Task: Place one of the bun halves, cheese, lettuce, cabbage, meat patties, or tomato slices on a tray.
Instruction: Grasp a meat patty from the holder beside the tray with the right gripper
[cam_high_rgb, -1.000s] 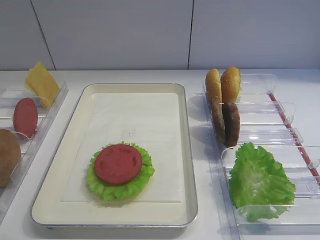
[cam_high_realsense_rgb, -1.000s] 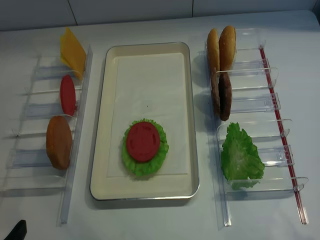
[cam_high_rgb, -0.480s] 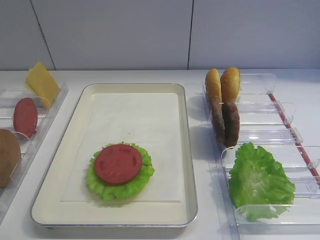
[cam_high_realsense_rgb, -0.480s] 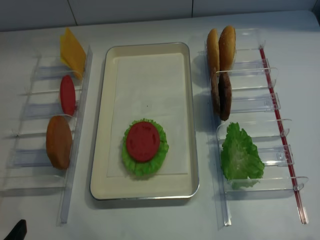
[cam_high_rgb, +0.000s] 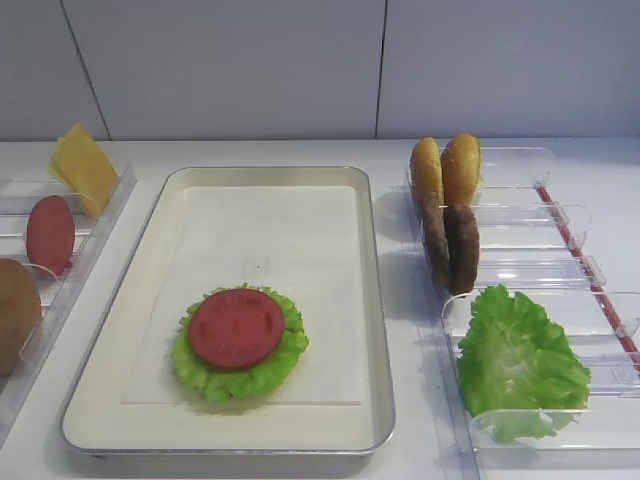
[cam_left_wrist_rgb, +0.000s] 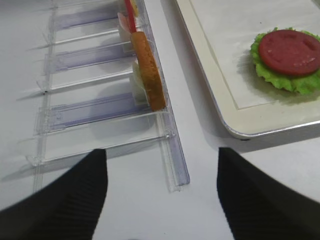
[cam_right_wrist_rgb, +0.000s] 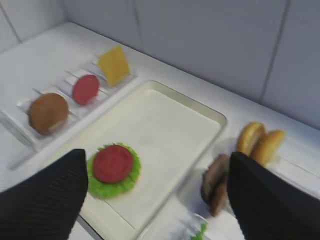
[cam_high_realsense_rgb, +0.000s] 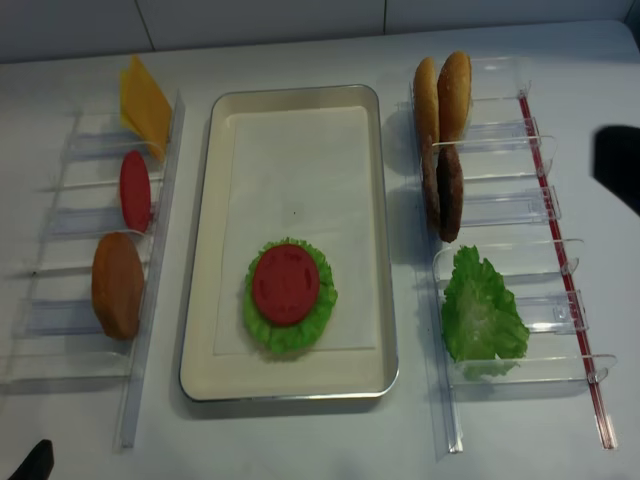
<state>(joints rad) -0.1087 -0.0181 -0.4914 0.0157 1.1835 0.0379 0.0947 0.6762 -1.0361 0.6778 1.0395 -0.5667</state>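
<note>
The right gripper (cam_right_wrist_rgb: 155, 195) had its two black ribbed fingers (cam_right_wrist_rgb: 42, 200) spread wide with nothing between them, hanging high above the table. The left gripper (cam_left_wrist_rgb: 162, 195) likewise held its dark fingers (cam_left_wrist_rgb: 65, 200) well apart and empty, just near of the left clear plastic rack (cam_left_wrist_rgb: 100, 107).

The large rectangular silvery-cream metal tray with white paper liner (cam_high_realsense_rgb: 300, 110) lay between the two racks, its long axis running near to far. On its near part a bright green ruffled lettuce leaf (cam_high_realsense_rgb: 262, 328) lay flat, and a smooth round red tomato slice (cam_high_realsense_rgb: 286, 284) lay flat on top of it.

In the left rack a pale yellow square cheese slice (cam_high_realsense_rgb: 144, 103), a second red tomato slice (cam_high_realsense_rgb: 134, 190) and a golden-tan bun half (cam_high_realsense_rgb: 117, 284) stood on edge. In the right clear rack (cam_high_realsense_rgb: 520, 215) two golden bun halves (cam_high_realsense_rgb: 443, 92) and two dark brown rough meat patties (cam_high_realsense_rgb: 442, 192) stood on edge, touching in pairs, with another green lettuce leaf (cam_high_realsense_rgb: 482, 316) lying near of them.
</note>
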